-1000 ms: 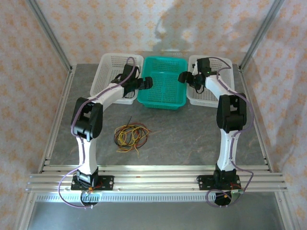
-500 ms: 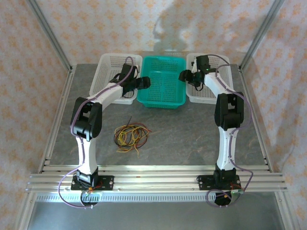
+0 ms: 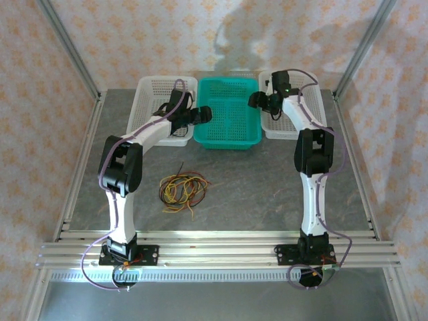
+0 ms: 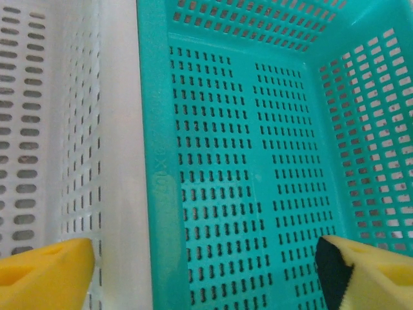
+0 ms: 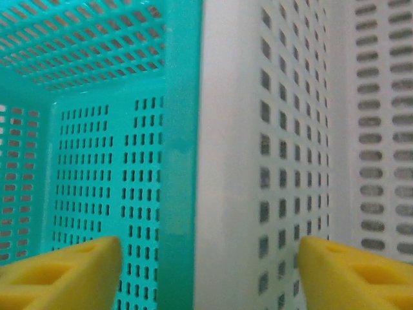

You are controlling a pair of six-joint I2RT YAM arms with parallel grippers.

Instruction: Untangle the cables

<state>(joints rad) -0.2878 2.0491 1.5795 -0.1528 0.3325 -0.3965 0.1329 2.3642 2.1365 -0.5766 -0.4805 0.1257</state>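
done: nothing yet | cables [image 3: 182, 189]: tangled heap, near left | left gripper [image 3: 202, 115], right gripper [image 3: 256, 101]: wide open, empty, far by green basket [image 3: 226, 144]

Readable text, labels, brands, nos.: none.
Item: teal basket [image 4: 245, 129], left wrist view. Left rim carries a faint moulded mark [image 4: 159, 184] running along it. Chars too shallow and blurred to make out; illegible.

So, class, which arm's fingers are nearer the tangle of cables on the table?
Left. The left fingers hang over the green basket's left rim, just beyond the cables. The right fingers are at the basket's right rim, farther back and off to the right.
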